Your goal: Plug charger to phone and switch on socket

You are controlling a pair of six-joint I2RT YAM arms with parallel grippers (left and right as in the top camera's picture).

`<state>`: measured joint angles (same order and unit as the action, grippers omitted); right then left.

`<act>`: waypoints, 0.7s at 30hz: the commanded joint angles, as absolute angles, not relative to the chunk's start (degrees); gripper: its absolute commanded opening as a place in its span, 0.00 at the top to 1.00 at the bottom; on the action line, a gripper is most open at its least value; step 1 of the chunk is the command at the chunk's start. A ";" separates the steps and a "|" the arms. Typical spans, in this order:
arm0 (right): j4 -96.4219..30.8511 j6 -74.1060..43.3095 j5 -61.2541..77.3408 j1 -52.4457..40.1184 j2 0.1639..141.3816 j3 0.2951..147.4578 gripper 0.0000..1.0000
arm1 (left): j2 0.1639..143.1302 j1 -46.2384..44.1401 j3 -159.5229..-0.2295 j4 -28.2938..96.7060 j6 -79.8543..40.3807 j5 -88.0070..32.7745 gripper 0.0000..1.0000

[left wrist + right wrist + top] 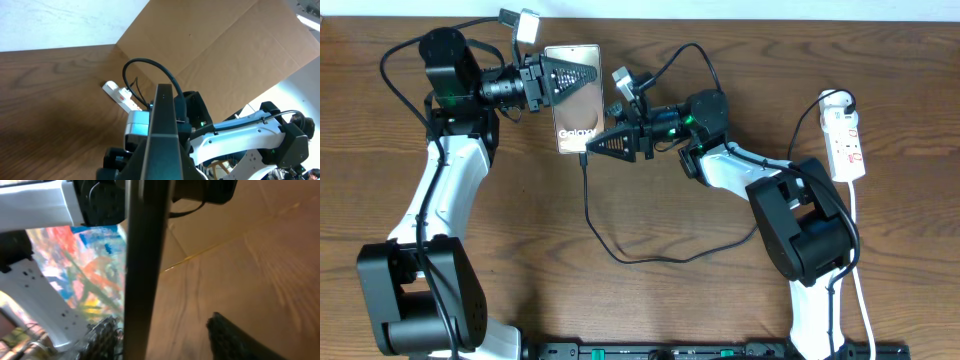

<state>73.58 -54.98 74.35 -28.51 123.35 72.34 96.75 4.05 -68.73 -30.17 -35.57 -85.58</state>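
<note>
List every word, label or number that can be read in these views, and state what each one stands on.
"Galaxy": white lettering on the phone, overhead view; whatever follows it cannot be made out.
Power strip: only small red marks show; any print is too small to read.
Left and right wrist views: no readable text.

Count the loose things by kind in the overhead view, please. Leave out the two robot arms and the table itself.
Phones: 1, the phone
Charger cables: 1, the black charger
Power strips: 1, the white socket with its cord
Total: 3
</note>
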 commanded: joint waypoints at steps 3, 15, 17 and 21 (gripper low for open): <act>73.97 -54.41 73.65 -28.16 122.52 73.49 0.16 | 96.23 4.19 -68.77 -30.55 -34.28 -86.98 0.93; 73.97 -53.95 73.80 -27.59 122.52 73.49 0.01 | 96.25 9.02 -68.77 -28.93 -34.30 -87.02 0.93; 73.95 -53.98 73.23 -27.05 122.52 73.49 0.01 | 96.25 10.41 -68.77 -27.51 -34.30 -86.98 0.93; 73.95 -54.24 72.18 -26.11 122.52 73.49 0.01 | 96.25 11.90 -68.73 -25.74 -34.26 -86.91 0.92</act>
<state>73.78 -54.70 73.69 -27.35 123.35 72.38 96.75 10.68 -68.73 -26.04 -34.46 -85.62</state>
